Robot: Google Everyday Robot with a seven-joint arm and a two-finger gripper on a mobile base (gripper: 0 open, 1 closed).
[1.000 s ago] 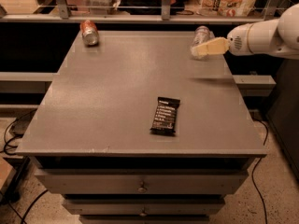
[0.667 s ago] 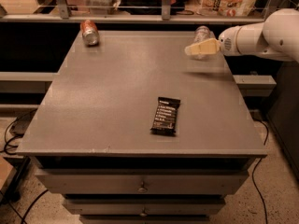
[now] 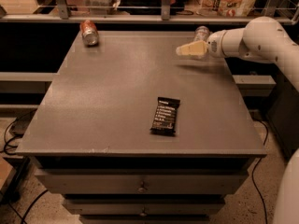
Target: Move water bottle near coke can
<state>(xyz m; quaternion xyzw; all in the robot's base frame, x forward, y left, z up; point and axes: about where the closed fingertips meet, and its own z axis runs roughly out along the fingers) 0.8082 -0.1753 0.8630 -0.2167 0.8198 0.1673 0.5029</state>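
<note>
The coke can (image 3: 88,32), red with a silver end, lies on its side at the far left of the grey table (image 3: 107,101). The water bottle (image 3: 202,33), small and clear, stands near the table's far right edge. My gripper (image 3: 186,50) reaches in from the right on a white arm (image 3: 261,38). It hovers over the table just in front and left of the bottle, pointing left toward the can. It holds nothing that I can see. The bottle is partly hidden behind the wrist.
A black snack bar (image 3: 165,115) lies flat on the table, right of centre toward the front. A rail with metal posts (image 3: 164,3) and cluttered shelves run behind the far edge. Drawers (image 3: 140,185) sit under the tabletop. Cables lie on the floor at the left.
My gripper has moved left over the table, away from the right edge. The water bottle, the can and the snack bar have stayed in place.
</note>
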